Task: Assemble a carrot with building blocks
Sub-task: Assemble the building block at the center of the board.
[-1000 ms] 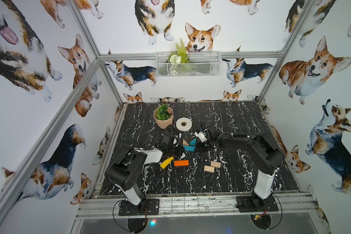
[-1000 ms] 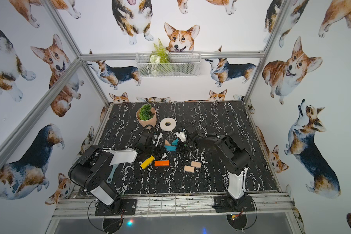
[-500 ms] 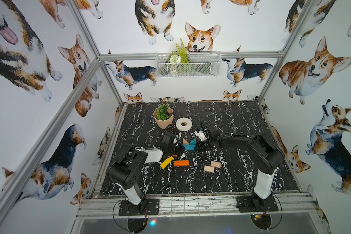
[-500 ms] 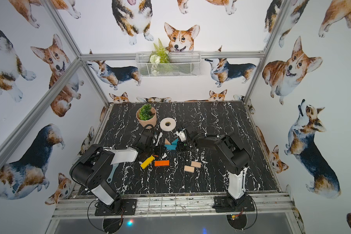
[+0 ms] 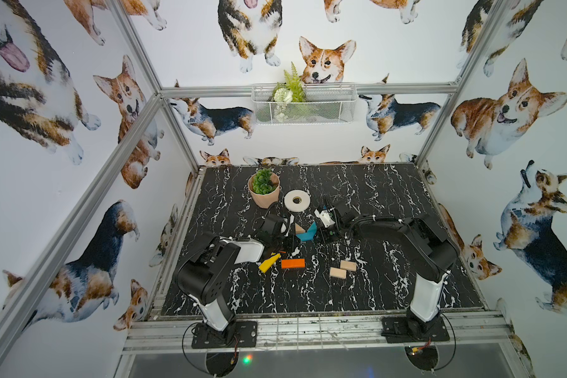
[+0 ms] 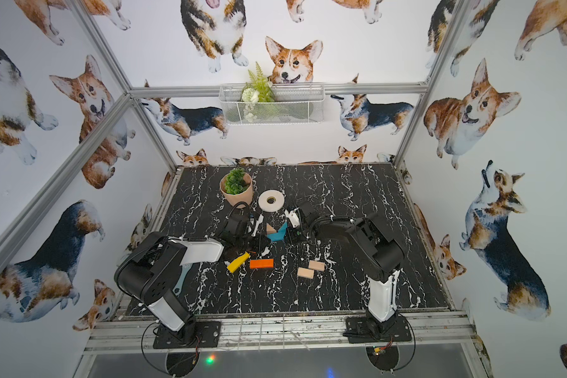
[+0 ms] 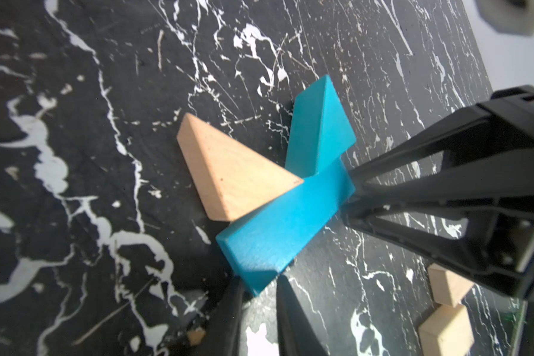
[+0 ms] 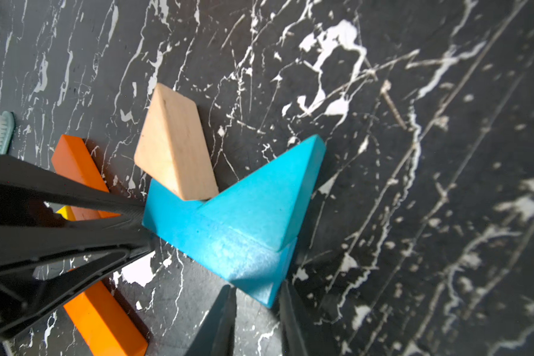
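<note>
In both top views the two arms reach low over the black marbled surface [image 5: 390, 196] and meet at a small cluster of blocks near its middle. The cluster is the teal bar [image 5: 304, 237], the teal triangle [image 5: 312, 228] tipped up against it, and the wood triangle [image 5: 298, 228] on the left arm's side. Toward the front edge lie a yellow block [image 5: 269, 263] and an orange block [image 5: 293, 263], nearly end to end. Toward the right arm lie two plain-wood rectangles [image 5: 348, 265], close together. A potted plant [image 6: 236, 196] and a white tape roll [image 6: 277, 204] stand behind the cluster.

From the left wrist, the left jaws stand only narrowly apart. One end corner of the teal bar [image 7: 275, 234] is caught between them, and both inner faces touch it. The wood triangle [image 7: 228, 172] lies flat with one edge along the bar's long side. The teal triangle [image 7: 318, 129] is tilted, its lower end at the bar's far end, where the right jaws' tips come in.

From the right wrist, the right jaws are a slit apart and flank the bar's other end [image 8: 228, 252]. I cannot tell whether they press on it or merely sit beside it. The teal triangle [image 8: 259, 203] overlaps the bar. Past the left jaws' tips lie the orange block [image 8: 105, 320], a second orange block [image 8: 74, 163] and a sliver of the yellow one [image 8: 65, 212].
</note>
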Robot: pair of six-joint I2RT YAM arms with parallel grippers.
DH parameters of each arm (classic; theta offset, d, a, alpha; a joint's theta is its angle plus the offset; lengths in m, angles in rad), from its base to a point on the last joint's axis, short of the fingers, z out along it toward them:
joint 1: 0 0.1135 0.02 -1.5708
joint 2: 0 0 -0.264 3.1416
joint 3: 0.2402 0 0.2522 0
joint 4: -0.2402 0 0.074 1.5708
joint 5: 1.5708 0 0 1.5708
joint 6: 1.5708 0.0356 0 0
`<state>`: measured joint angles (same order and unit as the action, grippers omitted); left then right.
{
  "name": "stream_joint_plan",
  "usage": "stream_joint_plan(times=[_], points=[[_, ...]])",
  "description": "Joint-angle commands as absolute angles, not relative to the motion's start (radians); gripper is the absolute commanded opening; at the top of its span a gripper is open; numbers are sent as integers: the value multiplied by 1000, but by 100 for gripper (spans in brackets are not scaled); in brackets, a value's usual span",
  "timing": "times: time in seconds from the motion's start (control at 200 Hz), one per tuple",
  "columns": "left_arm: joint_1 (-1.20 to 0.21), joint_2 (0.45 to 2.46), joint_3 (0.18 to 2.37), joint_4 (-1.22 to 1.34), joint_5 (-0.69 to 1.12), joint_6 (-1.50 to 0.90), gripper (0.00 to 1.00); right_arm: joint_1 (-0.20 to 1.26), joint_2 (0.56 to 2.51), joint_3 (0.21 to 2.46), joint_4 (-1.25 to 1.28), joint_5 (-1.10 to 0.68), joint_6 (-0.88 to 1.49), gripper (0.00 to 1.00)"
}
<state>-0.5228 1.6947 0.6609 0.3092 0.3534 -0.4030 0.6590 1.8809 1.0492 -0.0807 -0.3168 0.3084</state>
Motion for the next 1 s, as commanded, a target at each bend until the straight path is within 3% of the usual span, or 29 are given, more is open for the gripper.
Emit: stream_joint_plan(times=[0.0,0.39,0.621,0.836,0.891,0.996], points=[[-525,1673,656,310,361,-401,25,661,1877,1044,-109,-300,296,29],[-519,1604,639,273,294,-376,29,661,1849,1020,-82,-340,323,22],[-471,1479,599,220,193,-364,51,674,1752,942,-32,-299,340,0],[-413,1348,574,65,77,-333,54,758,1761,971,-38,-326,326,0],[-413,1317,557,35,61,-335,54,793,1785,1000,-47,-327,321,16],[-414,1271,532,21,37,-346,54,849,1836,1064,-72,-328,293,20]])
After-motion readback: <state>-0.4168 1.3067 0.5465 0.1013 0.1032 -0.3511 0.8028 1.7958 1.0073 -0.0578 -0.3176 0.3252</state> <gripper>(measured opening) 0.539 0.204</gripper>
